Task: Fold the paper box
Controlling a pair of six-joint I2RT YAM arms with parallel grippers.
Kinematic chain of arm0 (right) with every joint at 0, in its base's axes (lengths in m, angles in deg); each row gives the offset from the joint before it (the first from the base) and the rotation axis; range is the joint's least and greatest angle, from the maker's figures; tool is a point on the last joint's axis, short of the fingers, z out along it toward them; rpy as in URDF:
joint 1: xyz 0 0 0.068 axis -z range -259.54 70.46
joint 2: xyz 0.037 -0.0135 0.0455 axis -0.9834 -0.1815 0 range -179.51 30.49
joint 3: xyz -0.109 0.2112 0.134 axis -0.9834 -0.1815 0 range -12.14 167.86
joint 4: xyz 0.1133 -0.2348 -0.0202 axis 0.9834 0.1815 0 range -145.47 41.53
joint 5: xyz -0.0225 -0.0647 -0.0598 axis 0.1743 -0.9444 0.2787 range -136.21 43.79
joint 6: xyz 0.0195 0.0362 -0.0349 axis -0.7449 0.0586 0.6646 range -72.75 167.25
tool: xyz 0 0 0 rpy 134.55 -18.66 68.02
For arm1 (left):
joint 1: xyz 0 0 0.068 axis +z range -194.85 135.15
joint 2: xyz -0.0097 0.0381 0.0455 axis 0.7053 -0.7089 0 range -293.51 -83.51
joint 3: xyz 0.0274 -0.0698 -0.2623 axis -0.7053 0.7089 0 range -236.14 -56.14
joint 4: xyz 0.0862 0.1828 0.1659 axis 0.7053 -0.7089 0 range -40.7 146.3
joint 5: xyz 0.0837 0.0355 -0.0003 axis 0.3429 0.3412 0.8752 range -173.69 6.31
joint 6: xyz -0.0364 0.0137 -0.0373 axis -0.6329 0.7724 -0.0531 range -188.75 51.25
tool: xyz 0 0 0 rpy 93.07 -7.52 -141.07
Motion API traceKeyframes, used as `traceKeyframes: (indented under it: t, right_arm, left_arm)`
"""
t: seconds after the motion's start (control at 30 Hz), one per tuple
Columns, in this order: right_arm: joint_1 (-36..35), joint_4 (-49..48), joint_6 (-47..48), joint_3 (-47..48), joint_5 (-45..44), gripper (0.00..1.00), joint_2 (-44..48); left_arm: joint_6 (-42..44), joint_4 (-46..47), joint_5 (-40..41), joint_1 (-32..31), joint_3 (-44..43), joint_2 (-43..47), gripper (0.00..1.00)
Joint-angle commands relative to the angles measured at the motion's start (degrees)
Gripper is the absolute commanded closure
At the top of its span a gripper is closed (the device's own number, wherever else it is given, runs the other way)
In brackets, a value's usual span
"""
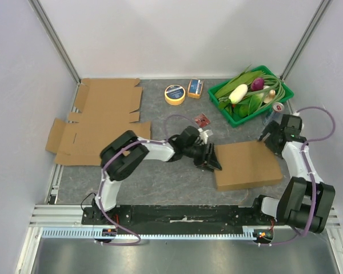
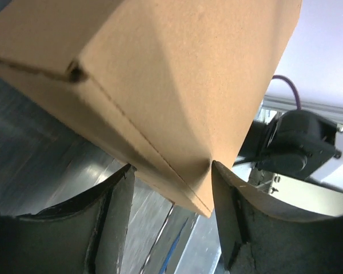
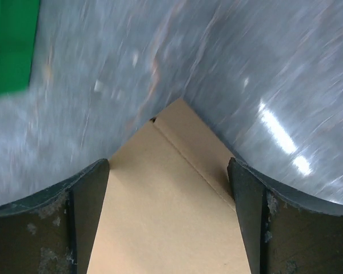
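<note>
Closed cardboard box (image 1: 248,164) lies on the worktop (image 1: 160,182) between both pincers. Left pincer (image 1: 212,158) straddles one corner; can't tell if it's pinching. Right pincer (image 1: 272,138) is spread wide over the opposite corner.

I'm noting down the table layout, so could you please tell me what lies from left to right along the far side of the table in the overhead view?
Flat cardboard sheets → roll of tape → small box → green basket of vegetables.
</note>
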State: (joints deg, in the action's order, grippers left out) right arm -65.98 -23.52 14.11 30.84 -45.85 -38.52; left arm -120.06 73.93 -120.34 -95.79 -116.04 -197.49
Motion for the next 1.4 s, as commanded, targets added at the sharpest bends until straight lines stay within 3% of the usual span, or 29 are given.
traceKeyframes:
  t: [0.0,0.1,0.23,0.3,0.4,0.43,0.5,0.53,0.6,0.7,0.8,0.83,0.9,0.93,1.03,1.13,1.23,1.37]
  right_arm:
    - [7.8,-1.7,-1.9,-1.8,4.1,0.09,-2.4]
    - [22.3,-4.6,3.3,-5.3,5.9,0.07,0.4]
    - [22.4,-7.8,4.8,-2.9,6.8,0.02,-0.2]
    - [20.8,-6.6,7.7,0.7,1.9,0.02,-1.5]
    - [11.4,-1.0,10.6,8.2,-16.5,0.02,-2.0]
    - [5.1,0.4,10.7,11.0,-22.6,0.02,0.9]
    - [-0.8,2.8,10.2,15.6,-34.7,0.02,2.9]
    - [-6.6,7.0,9.6,21.6,-38.6,0.02,3.0]
    - [-11.4,11.3,8.9,26.5,-48.1,0.02,2.7]
    - [-19.5,16.6,8.6,32.8,-52.9,0.02,3.3]
    - [-25.3,12.2,11.1,31.7,-35.5,0.02,5.6]
    - [-28.5,6.2,8.7,28.0,-13.6,0.02,4.7]
    - [-35.1,-3.4,2.4,23.0,-0.5,0.02,2.0]
    - [-45.5,-16.3,-0.9,18.3,0.9,0.02,-0.8]
    - [-58.3,-35.4,-9.6,17.2,0.8,0.02,-11.4]
    - [-65.6,-48.1,-15.4,20.3,-1.7,0.02,-25.0]
    - [-68.4,-56.4,-23.2,21.3,-6.9,0.10,-37.5]
    - [-68.6,-66.6,-30.3,19.6,-8.1,0.19,-48.0]
  left_arm:
    - [-6.6,9.4,-2.6,-6.7,-17.4,-11.8,0.37]
    - [-8.6,8.1,-3.6,-9.5,-27.9,-18.6,0.36]
    - [-8.1,5.3,-1.1,-10.4,-32.9,-20.2,0.32]
    - [-4.4,0.2,-0.4,-9.4,-33.2,-18.8,0.27]
    - [2.2,-4.9,3.1,-7.5,-26.9,-10.2,0.22]
    - [3.1,-5.0,5.1,-5.9,-23.5,-2.4,0.20]
    - [9.1,-7.5,7.7,-3.8,-14.2,6.2,0.16]
    - [11.7,-12.7,11.2,-1.7,-11.8,11.4,0.14]
    - [15.1,-16.4,11.0,1.0,-6.4,22.4,0.13]
    - [20.1,-26.9,9.4,4.3,-2.5,34.0,0.14]
    - [18.5,-29.6,11.4,8.0,1.9,44.7,0.24]
    - [18.9,-31.0,17.9,8.1,2.8,48.5,0.25]
    - [21.3,-34.5,25.6,8.1,6.3,60.2,0.24]
    - [22.3,-35.6,32.1,8.2,7.5,63.7,0.22]
    - [24.2,-41.6,36.5,8.2,9.4,74.8,0.20]
    - [23.6,-48.5,36.5,8.2,9.4,83.3,0.19]
    - [23.1,-58.4,40.1,8.2,8.1,87.5,0.21]
    - [22.4,-70.3,41.4,8.2,1.3,86.3,0.24]
